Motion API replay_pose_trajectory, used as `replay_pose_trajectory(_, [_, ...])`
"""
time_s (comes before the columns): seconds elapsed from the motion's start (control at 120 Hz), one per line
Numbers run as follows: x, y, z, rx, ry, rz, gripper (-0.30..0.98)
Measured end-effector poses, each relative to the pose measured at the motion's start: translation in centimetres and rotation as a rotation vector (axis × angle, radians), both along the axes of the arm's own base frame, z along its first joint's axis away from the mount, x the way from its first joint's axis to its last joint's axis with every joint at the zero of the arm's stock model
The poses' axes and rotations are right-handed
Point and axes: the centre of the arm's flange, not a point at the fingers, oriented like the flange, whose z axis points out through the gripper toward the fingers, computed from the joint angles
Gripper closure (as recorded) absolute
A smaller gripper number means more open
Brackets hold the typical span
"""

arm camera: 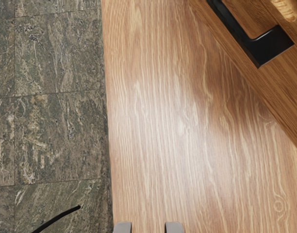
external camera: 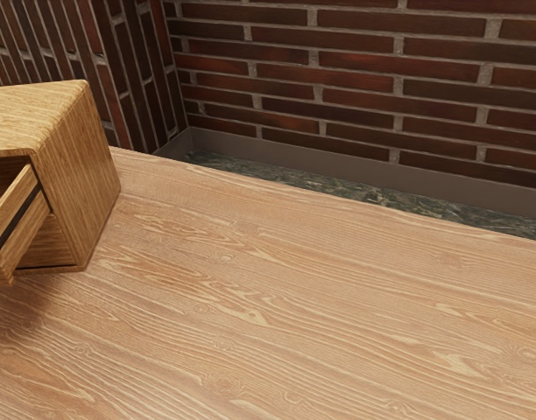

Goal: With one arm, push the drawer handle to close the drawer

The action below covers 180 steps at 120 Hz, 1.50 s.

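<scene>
A wooden cabinet [external camera: 81, 179] stands at the exterior view's left edge, with its drawer [external camera: 24, 203] pulled out. In the wrist view, the drawer front [arm camera: 279, 104] crosses the upper right corner at a slant and carries a black handle [arm camera: 267, 47]. The gripper [arm camera: 148, 227] has two grey fingertips apart over the tabletop, with nothing between them. It is off to one side of the handle, not touching it. Part of the handle and the rest of the drawer are cut off by the picture's edge.
The wooden table [external camera: 303, 297] stretches across the exterior view, with brick walls [external camera: 373, 79] behind it. Beside the table's edge lies a stone-tiled floor [arm camera: 56, 97]. A thin black curved object [arm camera: 58, 216] shows over the floor near the gripper.
</scene>
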Motion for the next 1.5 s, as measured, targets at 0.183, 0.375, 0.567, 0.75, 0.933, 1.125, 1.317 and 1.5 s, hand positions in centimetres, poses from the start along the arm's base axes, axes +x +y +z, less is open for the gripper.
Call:
replay_pose_trajectory(0.183, [-0.7,2.1,-1.0,0.046,0.053,-0.181,0.76])
replay_pose_trajectory(0.375, [-2.3,5.2,-4.0,0.063,0.103,-0.359,0.78])
replay_pose_trajectory(0.567, [-0.7,7.2,-7.3,0.099,0.148,-0.544,0.78])
replay_pose_trajectory(0.75, [0.3,8.3,-9.6,0.131,0.128,-0.678,0.78])
replay_pose_trajectory(0.933, [1.6,9.6,-10.5,0.164,0.134,-0.767,0.78])
replay_pose_trajectory(1.125, [2.2,10.7,-11.4,0.178,0.128,-0.824,0.79])
replay_pose_trajectory(1.317, [3.2,11.5,-12.1,0.193,0.124,-0.874,0.79])
replay_pose_trajectory(1.5, [4.1,11.9,-12.7,0.21,0.124,-0.914,0.79])
